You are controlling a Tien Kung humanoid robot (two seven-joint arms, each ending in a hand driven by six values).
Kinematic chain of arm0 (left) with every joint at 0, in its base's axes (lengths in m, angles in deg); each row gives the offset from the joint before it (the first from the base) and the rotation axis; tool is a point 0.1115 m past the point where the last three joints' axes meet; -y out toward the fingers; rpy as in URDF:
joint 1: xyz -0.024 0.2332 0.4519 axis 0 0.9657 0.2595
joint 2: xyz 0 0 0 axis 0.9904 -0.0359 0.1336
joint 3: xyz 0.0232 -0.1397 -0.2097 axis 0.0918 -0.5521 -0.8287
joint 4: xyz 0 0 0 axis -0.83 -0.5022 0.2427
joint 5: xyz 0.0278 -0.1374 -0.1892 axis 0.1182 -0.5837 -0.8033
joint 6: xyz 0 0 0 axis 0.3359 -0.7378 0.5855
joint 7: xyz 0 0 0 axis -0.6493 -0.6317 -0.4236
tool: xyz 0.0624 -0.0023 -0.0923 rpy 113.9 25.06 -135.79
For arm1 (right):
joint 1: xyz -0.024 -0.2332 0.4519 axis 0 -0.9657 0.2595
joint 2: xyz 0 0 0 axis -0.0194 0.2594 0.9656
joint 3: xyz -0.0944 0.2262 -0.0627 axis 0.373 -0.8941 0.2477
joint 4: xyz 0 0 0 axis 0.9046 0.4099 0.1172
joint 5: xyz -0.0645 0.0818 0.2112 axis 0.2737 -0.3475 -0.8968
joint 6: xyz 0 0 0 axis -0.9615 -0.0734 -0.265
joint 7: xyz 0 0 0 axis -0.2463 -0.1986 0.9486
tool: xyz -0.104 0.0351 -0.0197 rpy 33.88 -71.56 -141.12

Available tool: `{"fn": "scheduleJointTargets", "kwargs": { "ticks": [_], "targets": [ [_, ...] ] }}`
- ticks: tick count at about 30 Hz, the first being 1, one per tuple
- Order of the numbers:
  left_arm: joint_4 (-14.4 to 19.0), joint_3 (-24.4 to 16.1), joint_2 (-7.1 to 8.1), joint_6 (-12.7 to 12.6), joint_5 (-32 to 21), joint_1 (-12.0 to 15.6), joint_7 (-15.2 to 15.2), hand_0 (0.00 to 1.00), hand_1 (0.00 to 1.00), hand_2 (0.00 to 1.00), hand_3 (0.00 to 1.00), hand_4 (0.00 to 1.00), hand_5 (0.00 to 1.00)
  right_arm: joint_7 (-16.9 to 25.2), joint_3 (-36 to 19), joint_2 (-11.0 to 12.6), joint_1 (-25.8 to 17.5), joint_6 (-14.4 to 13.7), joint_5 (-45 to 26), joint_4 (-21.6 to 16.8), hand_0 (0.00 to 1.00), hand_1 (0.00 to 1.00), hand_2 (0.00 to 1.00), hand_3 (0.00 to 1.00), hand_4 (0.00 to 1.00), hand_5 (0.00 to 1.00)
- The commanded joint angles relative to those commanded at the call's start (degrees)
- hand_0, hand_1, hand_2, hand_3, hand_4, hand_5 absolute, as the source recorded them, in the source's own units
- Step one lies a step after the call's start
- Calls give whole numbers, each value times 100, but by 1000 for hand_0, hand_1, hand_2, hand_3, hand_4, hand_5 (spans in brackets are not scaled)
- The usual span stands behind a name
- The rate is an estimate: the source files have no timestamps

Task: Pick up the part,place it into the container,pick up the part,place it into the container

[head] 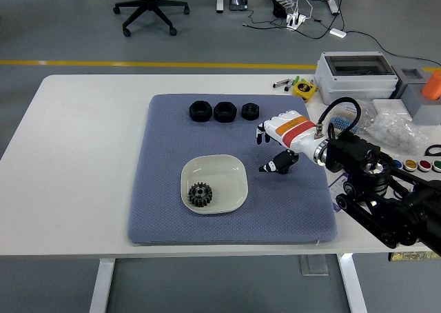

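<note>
A black gear (200, 194) lies inside the shallow white dish (231, 169) on the blue-grey mat (165, 161). Three black nut-like parts (223, 111) sit in a row at the mat's far side. My right hand (274, 147), white with an orange band, hovers over the mat's right part, to the right of the dish and below the rightmost nut. Its fingers are relaxed and hold nothing. My left arm does not show in the head view.
To the right of the mat stand a grey box with a clear lid (356, 76), bags of small parts (375, 125), a yellow tape measure (303, 88) and a panel of coloured buttons (413, 165). An office chair (149, 6) stands on the floor beyond the table.
</note>
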Motion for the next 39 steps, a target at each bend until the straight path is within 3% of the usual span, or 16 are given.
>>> {"fn": "scheduleJointTargets", "kwargs": {
  "ticks": [17, 38, 39],
  "targets": [
    [6, 11, -21, 11, 9, -6, 1, 743, 691, 648, 581, 641, 612, -36, 139, 9, -118, -259, -418, 616, 172, 339, 476, 512, 942, 359],
    [11, 71, -27, 5, -83, -37, -6, 743, 695, 649, 581, 639, 612, -71, 297, -103, -138, -446, -776, 868, 172, 358, 480, 510, 859, 363],
    [11, 71, -27, 5, -84, -36, -6, 743, 697, 650, 581, 639, 612, -61, 302, -103, -140, -447, -792, 872, 174, 372, 477, 510, 804, 371]
  ]
}}
